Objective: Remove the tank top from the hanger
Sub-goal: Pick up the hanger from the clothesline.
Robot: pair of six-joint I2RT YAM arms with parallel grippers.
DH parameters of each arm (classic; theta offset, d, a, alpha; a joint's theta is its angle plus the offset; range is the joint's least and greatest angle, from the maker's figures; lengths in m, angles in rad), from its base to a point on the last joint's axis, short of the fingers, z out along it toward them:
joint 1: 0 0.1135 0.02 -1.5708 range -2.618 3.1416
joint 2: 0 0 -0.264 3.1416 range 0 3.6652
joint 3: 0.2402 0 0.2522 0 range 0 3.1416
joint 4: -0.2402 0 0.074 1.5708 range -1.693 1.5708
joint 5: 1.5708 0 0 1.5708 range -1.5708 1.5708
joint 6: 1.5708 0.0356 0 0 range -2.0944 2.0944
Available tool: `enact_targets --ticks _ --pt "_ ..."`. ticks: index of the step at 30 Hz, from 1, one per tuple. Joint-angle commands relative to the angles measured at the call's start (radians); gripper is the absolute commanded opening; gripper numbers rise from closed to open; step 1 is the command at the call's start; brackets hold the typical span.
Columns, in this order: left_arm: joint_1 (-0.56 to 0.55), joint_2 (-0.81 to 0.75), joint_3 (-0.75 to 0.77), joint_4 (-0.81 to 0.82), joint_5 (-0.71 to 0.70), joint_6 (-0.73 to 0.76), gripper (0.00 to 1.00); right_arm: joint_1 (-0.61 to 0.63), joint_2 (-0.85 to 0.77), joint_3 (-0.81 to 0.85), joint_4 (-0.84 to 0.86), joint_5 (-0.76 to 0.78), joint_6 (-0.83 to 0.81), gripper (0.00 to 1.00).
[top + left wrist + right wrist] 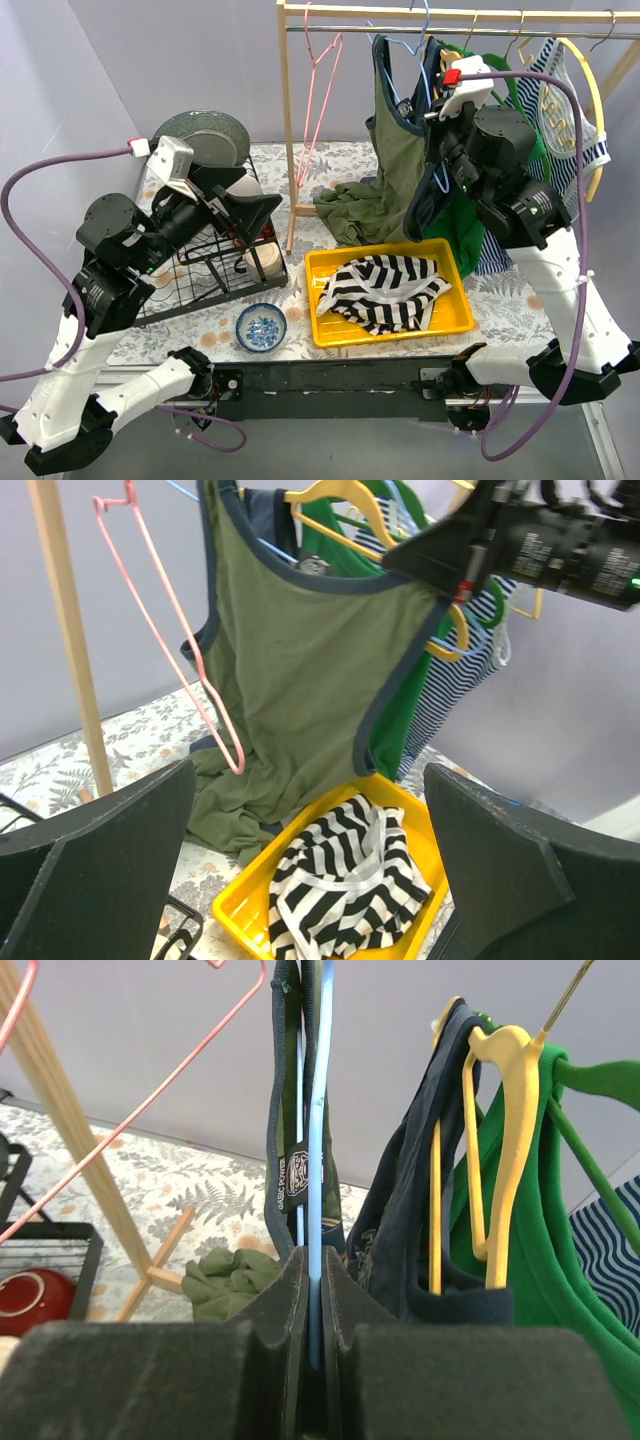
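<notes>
Up at the rail (400, 30), the right gripper (315, 1290) is clenched on the thin wire of a blue hanger (318, 1110). The tank top (395, 150) is on that hanger, just left of the gripper in the top view. Its lower half drapes down and bunches on the table (330, 160) behind a tray (320, 270). From the right wrist, its edge with a small woven label sits right beside the pinched wire.

The left gripper (258, 208) is well apart from it, on the left over a dish rack (200, 270), jaws spread wide with nothing in them.

The table wears a pale cloth printed with ferns and flowers, and the walls behind are plain grey-lilac. The rail hangs in a light wooden frame (285, 120).

The tank top is soft olive cloth with navy binding at the neck and armholes. A bare pink hanger (318, 100) of thin wire hangs to its left. To its right hang a navy top on a yellow hanger (515, 1130), a bright green top (580, 1260) and a blue-and-white striped one. The tray is glossy yellow plastic and holds a crumpled black-and-white striped garment (385, 290). A small blue bowl (262, 328) sits beside it.
</notes>
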Motion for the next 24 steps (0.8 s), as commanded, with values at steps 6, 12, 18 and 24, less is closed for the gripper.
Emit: enact_targets --ticks 6,12,18,24 --pt "0.0 0.056 0.116 0.038 -0.106 0.039 0.97 -0.001 -0.175 -0.065 -0.029 -0.176 0.041 0.01" --pt "0.0 0.182 0.254 0.08 -0.033 0.027 0.94 -0.001 -0.269 -0.119 -0.071 -0.273 0.033 0.01" --pt "0.0 0.301 0.343 0.143 0.039 0.016 0.9 -0.001 -0.314 -0.123 -0.138 -0.395 0.024 0.01" --pt "0.0 0.427 0.398 0.273 0.223 -0.058 0.84 -0.001 -0.344 -0.159 -0.11 -0.509 0.053 0.01"
